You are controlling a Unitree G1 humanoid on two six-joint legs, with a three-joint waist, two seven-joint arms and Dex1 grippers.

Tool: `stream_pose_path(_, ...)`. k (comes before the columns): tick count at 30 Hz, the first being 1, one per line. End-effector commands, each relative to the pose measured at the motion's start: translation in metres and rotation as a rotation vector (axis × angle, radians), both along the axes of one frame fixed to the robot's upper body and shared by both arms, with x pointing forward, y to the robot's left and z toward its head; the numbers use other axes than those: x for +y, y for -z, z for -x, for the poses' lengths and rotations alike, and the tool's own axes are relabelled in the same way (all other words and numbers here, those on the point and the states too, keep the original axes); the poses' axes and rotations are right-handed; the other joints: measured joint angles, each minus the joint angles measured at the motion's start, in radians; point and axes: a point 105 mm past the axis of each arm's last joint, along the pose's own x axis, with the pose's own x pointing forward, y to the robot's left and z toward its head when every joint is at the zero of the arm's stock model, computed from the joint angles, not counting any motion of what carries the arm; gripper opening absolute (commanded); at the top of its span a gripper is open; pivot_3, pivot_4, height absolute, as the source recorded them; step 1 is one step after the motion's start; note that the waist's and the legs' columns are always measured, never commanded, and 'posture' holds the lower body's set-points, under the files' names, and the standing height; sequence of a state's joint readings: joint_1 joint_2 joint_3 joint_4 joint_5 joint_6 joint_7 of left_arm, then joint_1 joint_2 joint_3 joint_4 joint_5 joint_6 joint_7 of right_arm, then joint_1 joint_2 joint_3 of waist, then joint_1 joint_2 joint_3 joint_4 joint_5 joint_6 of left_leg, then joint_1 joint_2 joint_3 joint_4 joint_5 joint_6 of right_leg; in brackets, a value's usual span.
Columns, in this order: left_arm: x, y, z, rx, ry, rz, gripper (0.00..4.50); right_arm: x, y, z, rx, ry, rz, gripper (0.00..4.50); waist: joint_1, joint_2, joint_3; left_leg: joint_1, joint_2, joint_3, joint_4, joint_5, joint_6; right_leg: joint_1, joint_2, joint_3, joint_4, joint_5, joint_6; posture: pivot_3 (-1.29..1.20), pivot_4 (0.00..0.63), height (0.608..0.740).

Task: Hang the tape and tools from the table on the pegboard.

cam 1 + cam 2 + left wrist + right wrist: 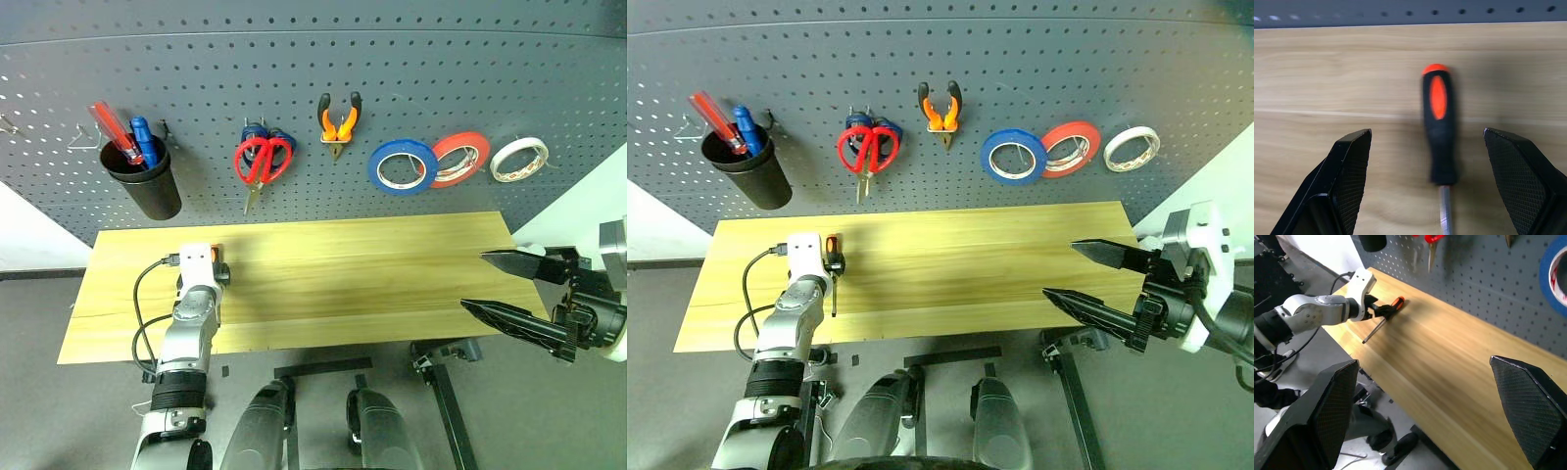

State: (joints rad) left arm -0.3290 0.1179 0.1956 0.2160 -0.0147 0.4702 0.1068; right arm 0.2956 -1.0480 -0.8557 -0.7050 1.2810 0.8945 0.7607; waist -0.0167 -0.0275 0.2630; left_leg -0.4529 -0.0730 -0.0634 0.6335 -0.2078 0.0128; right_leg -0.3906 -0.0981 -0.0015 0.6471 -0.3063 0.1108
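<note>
The left arm reaches out low over the left end of the tabletop [392, 284], and its pincer [1436, 161] hangs with both fingers spread wide apart, one on each side of the screwdriver [1439, 127], not touching it. The screwdriver lies flat on the wood; the left wrist view shows its black-and-orange handle up close, and the right wrist view shows its thin metal shaft too. The right arm is bent up past the right end of the tabletop with its pincer [509, 289] wide apart and empty, while the red scissors [263, 162], pliers [339, 122] and white tape [519, 159] hang on the pegboard [294, 69].
</note>
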Motion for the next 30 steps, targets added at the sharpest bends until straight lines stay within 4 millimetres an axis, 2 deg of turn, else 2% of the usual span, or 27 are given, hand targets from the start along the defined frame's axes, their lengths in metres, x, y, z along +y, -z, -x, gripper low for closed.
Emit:
stream_pose_path(1, 0.002, -0.003, 0.001, -0.011, -0.012, 0.017, 3.82, 0.001, -0.008, 0.007, -0.021, -0.006, 0.017, 4.5, -0.004, 0.0, 0.006, 0.0, 0.0, 0.0, 0.0, 0.0, 0.0, -0.001, 0.0, 0.0, 0.0, 0.0, 0.0, -0.18, 0.345, 0.74)
stream_pose_path(20, 0.016, 0.01, 0.018, 0.036, -0.074, 0.039, 3.82, -0.006, -0.007, 0.013, 0.048, 0.008, 0.033, 4.5, -0.004, 0.0, 0.039, -0.008, 0.0, 0.001, 0.0, -0.001, 0.001, -0.007, -0.001, 0.0, -0.001, 0.0, 0.0, -0.21, 0.381, 0.74)
stream_pose_path(26, 0.016, 0.007, 0.014, 0.027, -0.076, 0.05, 3.82, -0.006, -0.005, 0.013, 0.06, 0.003, 0.036, 4.5, -0.005, 0.0, 0.044, -0.008, 0.0, 0.002, 0.0, -0.001, 0.001, -0.008, -0.001, 0.0, -0.001, 0.0, 0.0, -0.21, 0.38, 0.74)
stream_pose_path(30, 0.009, 0.002, 0.009, 0.025, -0.068, 0.095, 3.82, -0.006, -0.005, 0.013, 0.064, 0.004, 0.038, 4.5, -0.004, -0.001, 0.046, -0.009, 0.0, 0.002, 0.0, -0.001, 0.001, -0.009, -0.001, 0.0, -0.001, 0.0, 0.0, -0.21, 0.378, 0.74)
